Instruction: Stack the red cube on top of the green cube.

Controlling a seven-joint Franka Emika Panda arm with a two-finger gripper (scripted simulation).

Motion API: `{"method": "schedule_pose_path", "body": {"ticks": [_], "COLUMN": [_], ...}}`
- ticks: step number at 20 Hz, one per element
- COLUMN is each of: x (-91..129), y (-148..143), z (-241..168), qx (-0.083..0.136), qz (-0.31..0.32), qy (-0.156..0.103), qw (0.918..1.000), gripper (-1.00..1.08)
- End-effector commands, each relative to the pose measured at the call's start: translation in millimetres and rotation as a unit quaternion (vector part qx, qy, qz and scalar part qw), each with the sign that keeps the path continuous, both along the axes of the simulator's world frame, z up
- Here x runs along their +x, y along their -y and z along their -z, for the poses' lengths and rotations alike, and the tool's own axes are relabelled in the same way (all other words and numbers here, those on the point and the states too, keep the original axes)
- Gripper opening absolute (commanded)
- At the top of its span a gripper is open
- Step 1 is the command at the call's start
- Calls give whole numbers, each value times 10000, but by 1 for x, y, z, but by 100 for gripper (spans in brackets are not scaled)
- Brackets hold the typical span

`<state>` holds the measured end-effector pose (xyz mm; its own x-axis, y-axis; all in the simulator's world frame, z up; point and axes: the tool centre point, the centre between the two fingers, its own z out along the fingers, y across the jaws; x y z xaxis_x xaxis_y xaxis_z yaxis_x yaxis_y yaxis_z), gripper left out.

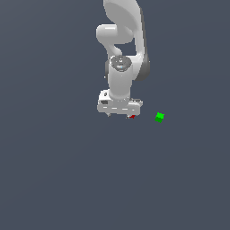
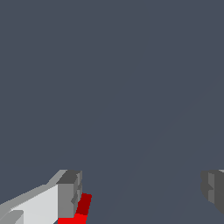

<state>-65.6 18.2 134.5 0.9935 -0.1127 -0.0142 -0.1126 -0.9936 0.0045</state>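
Finger pad (image 2: pixel 69 194) fills the foreground, red cube (image 2: pixel 81 209) just beside it, gripper (image 2: pixel 140 192) spread wide. Closing off-centre risks knocking it sideways, away from green cube (image 1: pixel 159 117).

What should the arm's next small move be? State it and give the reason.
Probably shift the gripper sideways to centre it over the red cube before closing. In the wrist view the fingers stand wide apart and the cube sits right beside one finger, not midway. In the exterior view the red cube peeks out under the hand's edge, with the green cube apart, to the exterior view's right.
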Motion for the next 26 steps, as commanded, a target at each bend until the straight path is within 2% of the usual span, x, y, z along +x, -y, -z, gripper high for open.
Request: {"method": "schedule_pose_path", "body": {"ticks": [1, 8, 14, 20, 26], "x": [-15, -61, -89, -105, -111], "y": [-9, -42, -67, -84, -92], "z": [8, 32, 48, 59, 64], "qx": [1, 4, 7, 8, 7], "qz": [135, 564, 858, 1041, 1116], "qy": [8, 37, 56, 68, 74], "qw": [9999, 9984, 9963, 9945, 9937], "gripper": [100, 100, 100, 100, 100]}}
